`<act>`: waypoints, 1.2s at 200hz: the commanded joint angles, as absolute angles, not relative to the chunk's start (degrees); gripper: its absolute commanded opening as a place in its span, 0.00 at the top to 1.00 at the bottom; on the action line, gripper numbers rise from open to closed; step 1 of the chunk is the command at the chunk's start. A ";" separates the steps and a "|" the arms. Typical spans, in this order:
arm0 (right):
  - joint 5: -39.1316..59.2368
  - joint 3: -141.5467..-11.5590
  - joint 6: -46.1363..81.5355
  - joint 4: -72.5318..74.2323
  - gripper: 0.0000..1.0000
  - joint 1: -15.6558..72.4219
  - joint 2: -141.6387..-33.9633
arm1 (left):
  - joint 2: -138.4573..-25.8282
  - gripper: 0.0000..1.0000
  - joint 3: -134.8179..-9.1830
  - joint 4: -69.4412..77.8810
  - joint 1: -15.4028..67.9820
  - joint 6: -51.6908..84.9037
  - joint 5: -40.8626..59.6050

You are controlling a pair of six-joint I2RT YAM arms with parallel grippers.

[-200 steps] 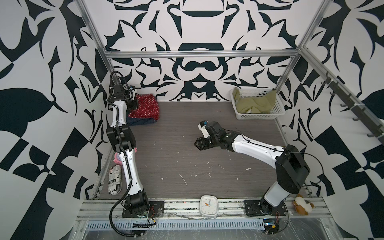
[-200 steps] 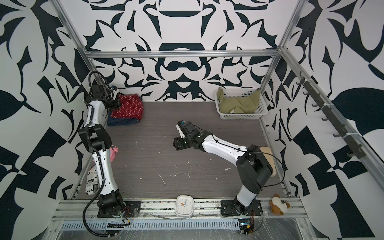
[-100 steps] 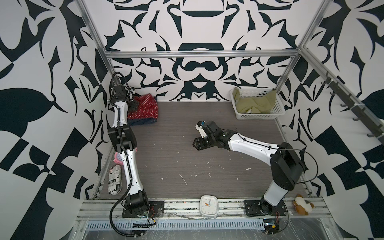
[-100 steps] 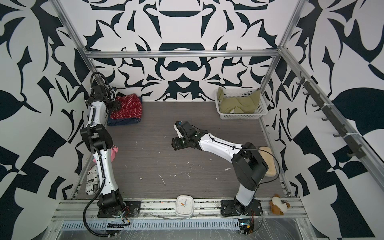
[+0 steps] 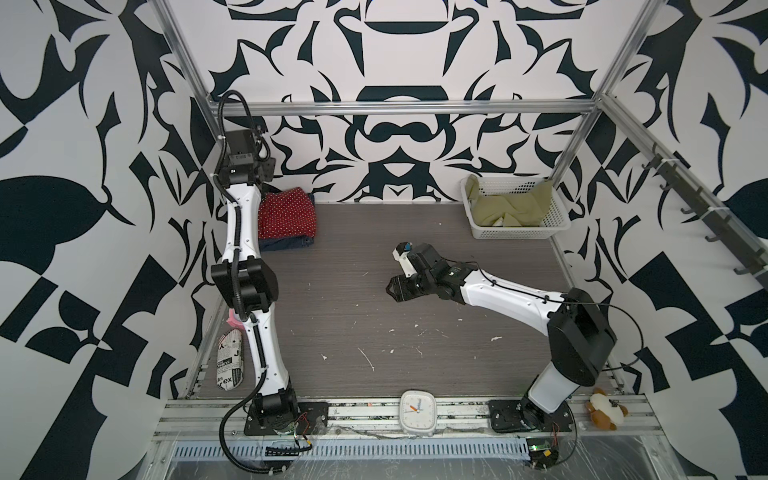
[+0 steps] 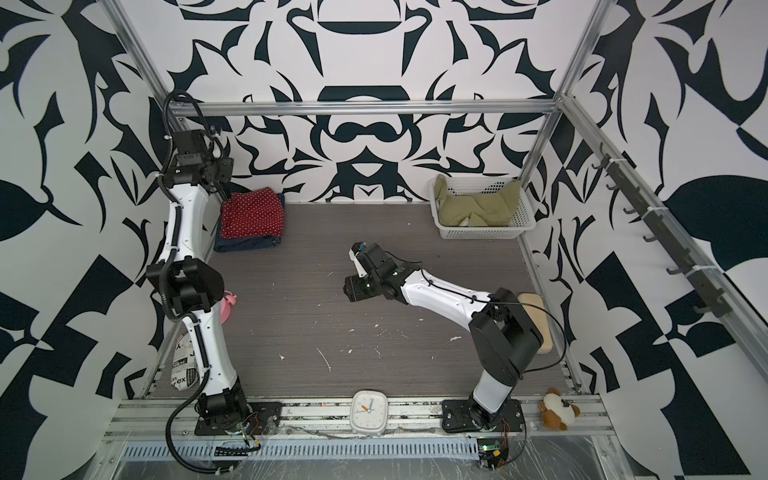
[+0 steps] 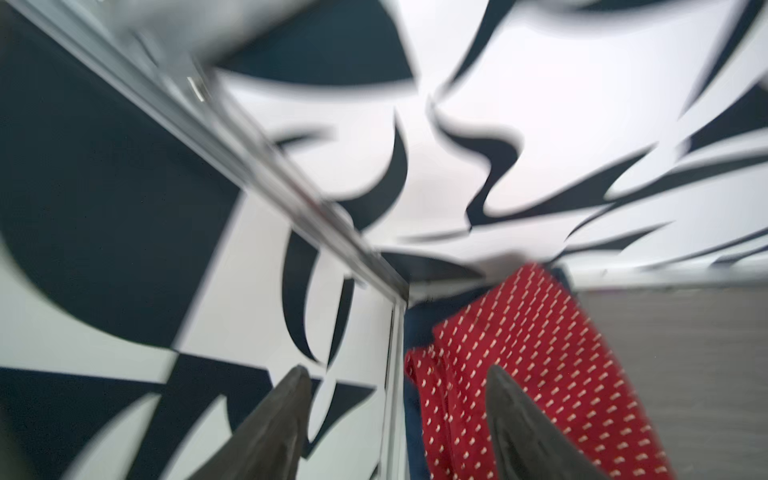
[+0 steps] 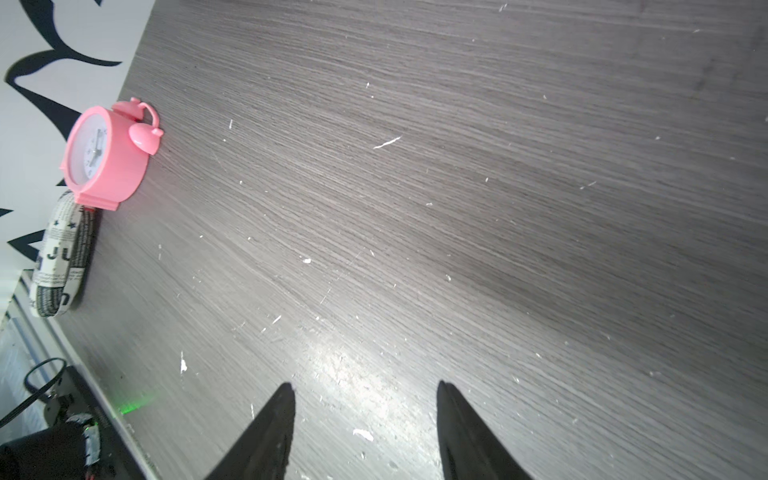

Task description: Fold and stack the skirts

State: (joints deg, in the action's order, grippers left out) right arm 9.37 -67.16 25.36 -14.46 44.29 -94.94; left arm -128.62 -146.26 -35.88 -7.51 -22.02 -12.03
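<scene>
Overall: scuffed grey tabletop (image 5: pixel 353 266), patterned walls (image 5: pixel 83 216).

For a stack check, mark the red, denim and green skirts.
red skirt (image 5: pixel 286 214): a top view, middle of top face
denim skirt (image 5: pixel 286 243): a top view, front edge under red
green skirt (image 5: pixel 509 204): a top view, crumpled middle

Walls (image 5: pixel 399 62) printed with bold black-and-white swirls close in the table (image 5: pixel 415 232) on three sides. The table is dark grey wood grain, flecked with white scraps. Above its far edge runs an aluminium frame bar (image 5: pixel 399 109). Beside the table, a rail of dark hooks (image 5: pixel 702 203) lines one wall. A soft glare (image 8: pixel 345 365) lies on the table.
</scene>
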 commanded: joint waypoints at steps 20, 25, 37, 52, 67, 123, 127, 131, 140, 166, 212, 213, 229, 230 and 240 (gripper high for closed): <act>8.27 -63.15 25.33 -9.55 0.41 44.47 -88.86 | -126.45 0.36 -135.17 -32.74 -8.29 -16.61 -1.31; 8.03 -62.69 25.36 -9.27 0.41 44.43 -88.54 | -126.54 0.38 -133.10 -31.15 -8.59 -15.58 0.07; 7.82 -61.76 25.23 -8.71 0.41 44.38 -88.07 | -128.40 0.42 -132.17 -30.57 -9.77 -11.87 2.90; 7.88 -61.28 25.32 -8.68 0.41 44.22 -87.59 | -131.70 0.46 -133.74 -32.03 -11.35 -6.97 7.01; 8.12 -61.02 25.31 -8.61 0.41 44.21 -87.21 | -133.14 0.49 -132.21 -31.94 -11.89 -4.60 9.09; 8.47 -62.74 24.50 -9.23 0.41 43.95 -87.93 | -126.32 0.59 -103.99 -14.14 -14.92 6.04 7.18; 8.50 -62.86 24.46 -9.29 0.41 43.95 -88.13 | -126.26 0.60 -103.12 -13.56 -15.38 6.84 7.24; 8.57 -63.04 24.42 -9.44 0.41 43.92 -88.23 | -126.37 0.60 -102.45 -13.19 -15.90 7.49 7.24; 8.78 -63.51 24.30 -9.88 0.41 43.94 -88.65 | -126.83 0.60 -101.54 -12.76 -16.78 8.36 6.68; 8.77 -64.54 24.10 -11.06 0.41 43.94 -89.12 | -129.01 0.60 -104.74 -16.17 -18.20 7.24 4.97; 8.37 -66.26 23.89 -12.48 0.41 43.95 -89.72 | -127.64 0.55 -114.12 -19.17 -17.97 8.11 5.66; 8.40 -66.26 23.90 -12.48 0.41 43.95 -89.77 | -127.67 0.55 -114.36 -19.16 -17.95 8.23 5.64; 8.39 -66.40 23.98 -12.48 0.41 43.94 -89.90 | -128.80 0.54 -120.27 -20.78 -16.80 8.42 5.89; 8.41 -66.42 23.99 -12.48 0.41 43.94 -89.91 | -129.00 0.54 -120.69 -20.94 -16.66 8.39 5.85; 8.47 -66.51 24.09 -12.54 0.41 43.95 -90.07 | -131.24 0.54 -126.25 -23.47 -15.28 7.76 5.59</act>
